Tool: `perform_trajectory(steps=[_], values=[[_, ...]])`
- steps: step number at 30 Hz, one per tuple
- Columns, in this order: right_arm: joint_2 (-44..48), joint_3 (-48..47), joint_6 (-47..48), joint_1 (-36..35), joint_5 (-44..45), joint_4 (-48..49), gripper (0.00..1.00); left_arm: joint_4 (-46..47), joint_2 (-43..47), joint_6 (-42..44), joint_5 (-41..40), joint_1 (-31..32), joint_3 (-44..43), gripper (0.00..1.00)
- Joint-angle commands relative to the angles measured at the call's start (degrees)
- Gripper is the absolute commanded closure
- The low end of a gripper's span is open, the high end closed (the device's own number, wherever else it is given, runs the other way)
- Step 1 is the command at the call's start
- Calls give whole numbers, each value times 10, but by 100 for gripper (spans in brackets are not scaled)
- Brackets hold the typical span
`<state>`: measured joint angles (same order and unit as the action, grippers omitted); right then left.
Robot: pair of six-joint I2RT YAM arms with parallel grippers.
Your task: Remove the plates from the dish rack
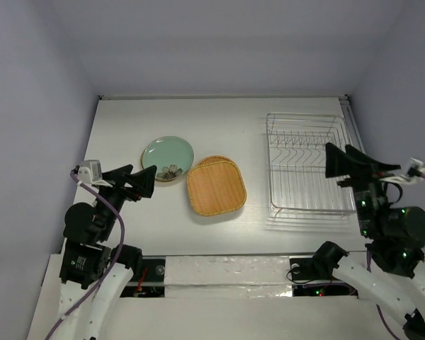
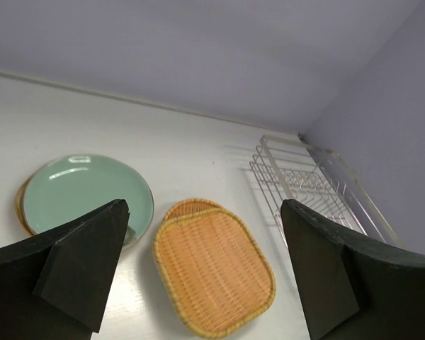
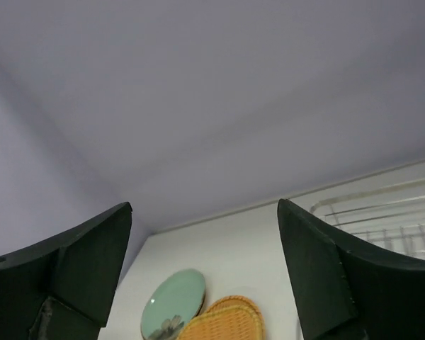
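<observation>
Currently left gripper [image 2: 202, 212] and right gripper [image 3: 204, 207] gape wide, empty; plates [image 1: 216, 185] lie left of the dish rack [image 1: 308, 209].

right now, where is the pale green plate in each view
Top external: pale green plate sits left of centre.
Left wrist: the plate is at lower left.
Right wrist: the plate is near the bottom edge, left of centre.
Shared landmark: the orange wicker plate, just to its lower right in all three.

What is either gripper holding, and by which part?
Nothing. Left gripper and right gripper both hang open and empty; the pale green round plate and orange woven wicker plates lie clear of both.
</observation>
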<state>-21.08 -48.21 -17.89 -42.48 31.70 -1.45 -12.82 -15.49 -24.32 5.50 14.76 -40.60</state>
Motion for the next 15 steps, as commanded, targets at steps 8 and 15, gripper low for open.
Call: perform_trajectory(steps=[8,15], values=[[83,51,-23,-5,100,-37,11,41,-14,30,-50,-4,-16,12],[51,43,-21,-5,82,-34,10,39,-33,30,-50,-4,-21,9]])
